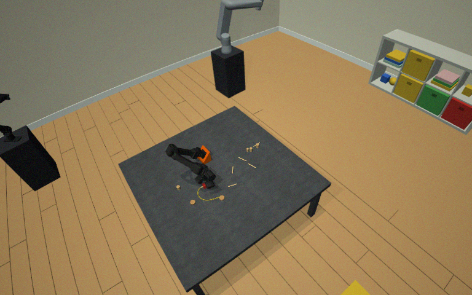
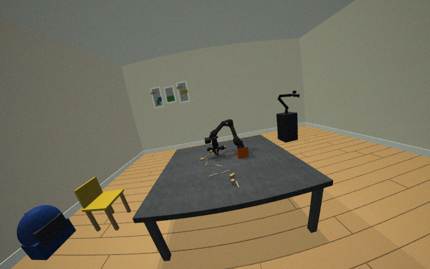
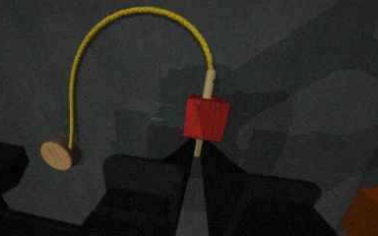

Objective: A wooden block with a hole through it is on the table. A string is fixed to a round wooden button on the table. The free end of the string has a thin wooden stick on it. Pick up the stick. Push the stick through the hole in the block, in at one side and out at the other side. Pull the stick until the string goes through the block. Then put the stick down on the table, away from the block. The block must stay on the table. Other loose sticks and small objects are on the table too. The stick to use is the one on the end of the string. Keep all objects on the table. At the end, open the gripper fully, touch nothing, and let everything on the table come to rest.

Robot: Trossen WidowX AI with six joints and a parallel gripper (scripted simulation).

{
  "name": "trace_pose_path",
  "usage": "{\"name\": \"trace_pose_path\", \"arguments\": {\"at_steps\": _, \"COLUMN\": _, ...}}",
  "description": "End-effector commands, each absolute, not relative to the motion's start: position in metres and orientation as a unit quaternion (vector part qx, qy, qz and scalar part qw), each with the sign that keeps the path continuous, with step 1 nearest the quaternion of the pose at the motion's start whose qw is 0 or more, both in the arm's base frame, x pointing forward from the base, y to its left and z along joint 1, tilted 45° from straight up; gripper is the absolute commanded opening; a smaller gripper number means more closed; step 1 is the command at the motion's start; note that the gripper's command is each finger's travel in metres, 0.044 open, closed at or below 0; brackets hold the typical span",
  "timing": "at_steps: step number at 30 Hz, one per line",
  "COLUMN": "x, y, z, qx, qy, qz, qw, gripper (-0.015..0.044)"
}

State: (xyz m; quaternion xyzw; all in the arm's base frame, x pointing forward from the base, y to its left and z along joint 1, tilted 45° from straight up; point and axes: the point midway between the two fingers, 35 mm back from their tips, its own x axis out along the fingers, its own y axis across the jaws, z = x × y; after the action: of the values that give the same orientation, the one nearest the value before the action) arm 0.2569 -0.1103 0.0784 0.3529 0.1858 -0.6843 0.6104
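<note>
The pale wooden stick (image 3: 209, 85) has a red cube (image 3: 207, 118) (image 1: 204, 185) around its middle. The yellow string (image 3: 149, 9) (image 1: 207, 200) curves from its far end to the round wooden button (image 3: 58, 154) (image 1: 222, 197) (image 2: 202, 158). My gripper (image 3: 198, 142) is shut on the stick's near end, just behind the red cube, low over the table. Whether the stick touches the table cannot be told. The orange block (image 1: 206, 158) (image 2: 242, 153) (image 3: 368, 211) with a large opening stands on the table near the arm's base. The string is outside it.
Loose sticks (image 1: 242, 159) (image 1: 251, 165) (image 1: 232, 169) (image 1: 232, 185) lie on the dark table (image 1: 267, 204). Wooden discs (image 1: 192, 202) (image 1: 178, 187) lie near the string. Small cylinders (image 1: 251, 149) (image 1: 257, 145) and another stick are farther off.
</note>
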Motion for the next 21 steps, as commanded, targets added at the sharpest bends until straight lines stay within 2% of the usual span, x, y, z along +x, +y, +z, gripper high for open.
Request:
{"name": "trace_pose_path", "arguments": {"at_steps": 1, "x": 0.257, "y": -0.110, "z": 0.077, "qx": 0.342, "qy": 0.176, "qz": -0.690, "qw": 0.613, "gripper": 0.0000}}
{"name": "trace_pose_path", "arguments": {"at_steps": 21, "x": 0.261, "y": -0.098, "z": 0.064, "qx": 0.329, "qy": 0.167, "qz": -0.696, "qw": 0.616, "gripper": 0.0000}}
